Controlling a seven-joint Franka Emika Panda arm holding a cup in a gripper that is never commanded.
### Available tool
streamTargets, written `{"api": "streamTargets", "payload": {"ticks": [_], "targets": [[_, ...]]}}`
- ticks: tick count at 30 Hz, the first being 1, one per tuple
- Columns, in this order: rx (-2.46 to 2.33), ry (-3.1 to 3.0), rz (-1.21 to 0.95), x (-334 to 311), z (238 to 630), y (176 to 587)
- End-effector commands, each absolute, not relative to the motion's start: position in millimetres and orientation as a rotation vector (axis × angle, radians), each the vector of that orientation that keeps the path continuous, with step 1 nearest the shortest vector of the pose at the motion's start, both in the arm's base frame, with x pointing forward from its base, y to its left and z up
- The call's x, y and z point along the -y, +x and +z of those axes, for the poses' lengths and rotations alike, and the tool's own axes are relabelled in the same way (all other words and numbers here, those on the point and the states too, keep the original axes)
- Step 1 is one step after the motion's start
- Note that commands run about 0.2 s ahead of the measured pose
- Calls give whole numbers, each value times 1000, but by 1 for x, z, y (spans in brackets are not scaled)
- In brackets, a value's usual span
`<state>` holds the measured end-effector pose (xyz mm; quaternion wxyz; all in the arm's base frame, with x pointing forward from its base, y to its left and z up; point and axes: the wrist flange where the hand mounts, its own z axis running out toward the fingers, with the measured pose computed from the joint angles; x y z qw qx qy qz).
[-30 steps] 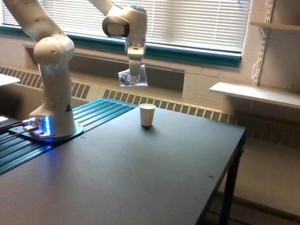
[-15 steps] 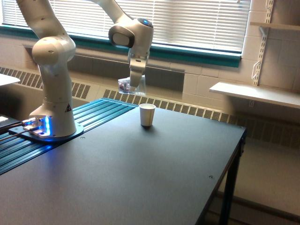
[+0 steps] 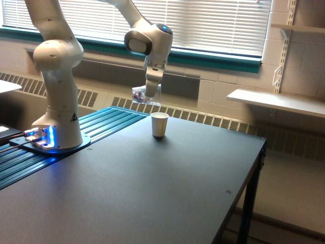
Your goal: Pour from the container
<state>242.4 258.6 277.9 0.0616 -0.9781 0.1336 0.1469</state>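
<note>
Here, Franka arm's gripper (image 3: 151,92) clamped on the clear plastic cup (image 3: 145,95) of reddish-purple pieces, held in the air just above a white paper cup (image 3: 159,124), which stands near the dark table's (image 3: 152,188) far edge

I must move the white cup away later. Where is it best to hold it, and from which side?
Grip the white cup around its side wall near the rim, coming from above or from the exterior view's right. It stands upright and alone on the table, open end up, while the gripper and clear cup hang above its left.
</note>
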Motion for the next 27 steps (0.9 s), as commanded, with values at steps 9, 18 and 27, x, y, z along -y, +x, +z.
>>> {"api": "streamTargets", "payload": {"ticks": [9, 18, 27], "targets": [[-449, -2942, 575, -260, 270, 240], [-509, -2918, 615, -254, 270, 248], [-563, -2902, 703, -246, 265, 244]]}}
